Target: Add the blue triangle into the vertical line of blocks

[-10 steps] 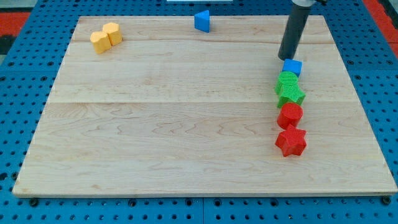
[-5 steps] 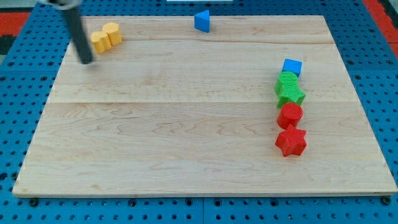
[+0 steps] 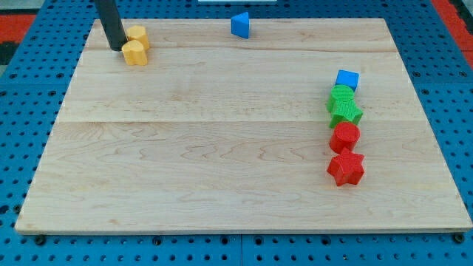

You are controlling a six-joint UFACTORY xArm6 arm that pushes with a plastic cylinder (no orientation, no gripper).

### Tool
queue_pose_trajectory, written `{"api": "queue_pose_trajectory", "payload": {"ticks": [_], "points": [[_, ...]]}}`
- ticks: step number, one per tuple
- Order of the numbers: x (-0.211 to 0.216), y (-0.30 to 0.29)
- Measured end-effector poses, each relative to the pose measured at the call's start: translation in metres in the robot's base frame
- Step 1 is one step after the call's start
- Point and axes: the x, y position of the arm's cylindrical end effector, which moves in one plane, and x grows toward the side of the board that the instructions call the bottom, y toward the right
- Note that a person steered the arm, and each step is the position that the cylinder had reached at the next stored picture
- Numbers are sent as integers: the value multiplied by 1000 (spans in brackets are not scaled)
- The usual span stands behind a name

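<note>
While my tip (image 3: 117,47) rests at the board's top-left corner, touching or just beside the two yellow blocks (image 3: 136,44), it holds nothing; it is a bare rod that can only push. The blue triangle (image 3: 240,25) sits alone at the view's top edge, well apart from the vertical line at the view's right: blue cube (image 3: 347,80), green blocks (image 3: 344,105), red cylinder (image 3: 344,137), red star (image 3: 346,168). The triangle is a small wedge, bright blue, one corner pointing left. My judgement: light, rigid, slides easily on the wooden board (image 3: 222,148), and likely to spin if pushed off-centre. Contact should be on a flat face, from its left side.
</note>
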Motion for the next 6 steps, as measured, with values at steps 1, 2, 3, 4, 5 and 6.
{"api": "queue_pose_trajectory", "payload": {"ticks": [1,2,3,4,5,6], "points": [[-10,-34],[-29,5],[-48,93],[-59,176],[-66,242],[-64,311]]}}
